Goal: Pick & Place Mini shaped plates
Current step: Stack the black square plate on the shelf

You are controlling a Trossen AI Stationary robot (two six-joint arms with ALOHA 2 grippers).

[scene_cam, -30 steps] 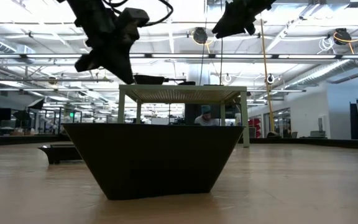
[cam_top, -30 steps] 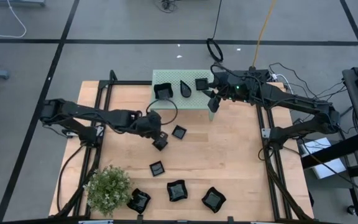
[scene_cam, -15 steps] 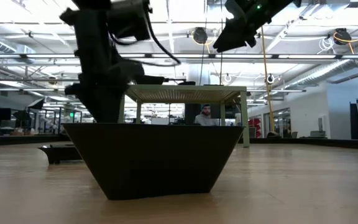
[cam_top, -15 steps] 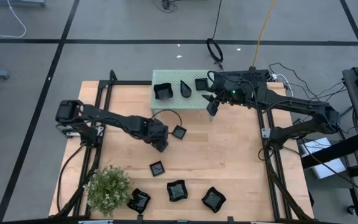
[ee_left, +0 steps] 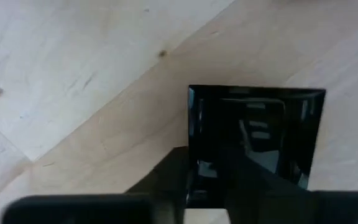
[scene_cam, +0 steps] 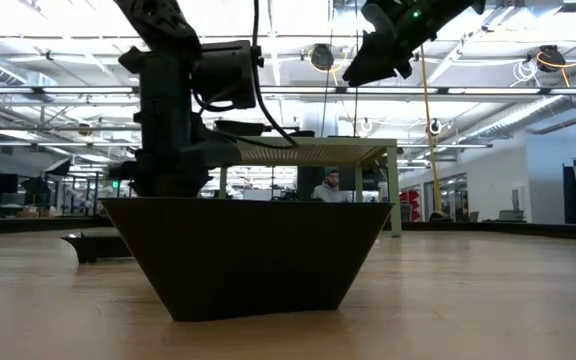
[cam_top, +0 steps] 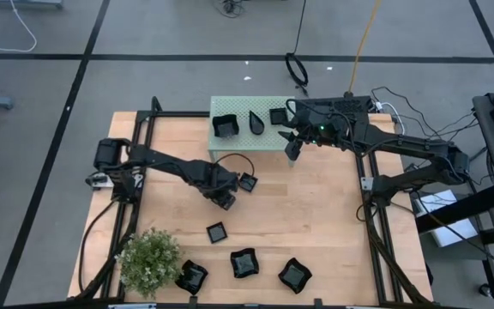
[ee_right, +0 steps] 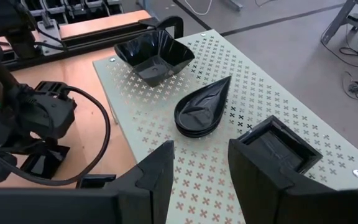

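Small glossy black plates lie about the table. My left gripper (cam_top: pixel 229 196) is low over a small square plate (cam_top: pixel 247 182), which rests flat on the wood; in the left wrist view one finger (ee_left: pixel 169 174) stands outside a wall of the plate (ee_left: pixel 257 134) and the other (ee_left: pixel 247 177) over its hollow, a narrow gap between them. My right gripper (cam_top: pixel 292 149) hovers open (ee_right: pixel 201 149) by the mint-green stand (cam_top: pixel 238 142), which carries a wavy plate (ee_right: pixel 154 55), a teardrop plate (ee_right: pixel 201 109) and a small square plate (ee_right: pixel 278 149). My left gripper comes from above with one finger outside and one inside the small square plate, astride the wall (ee_left: pixel 192 124) on the side nearest it. The plate lies flat on the table. Whether the fingers touch that wall I cannot tell.
Another small square plate (cam_top: pixel 217 232) and three wavy plates (cam_top: pixel 191 276), (cam_top: pixel 244 263), (cam_top: pixel 294 275) lie near the table's near edge; one of them (scene_cam: pixel 243 255) fills the low view. A bushy green plant (cam_top: pixel 150 260) stands at the near left corner. Bare wood lies to the right.
My left gripper has come down from above the table to the small square plate. The plates have stayed where they were.
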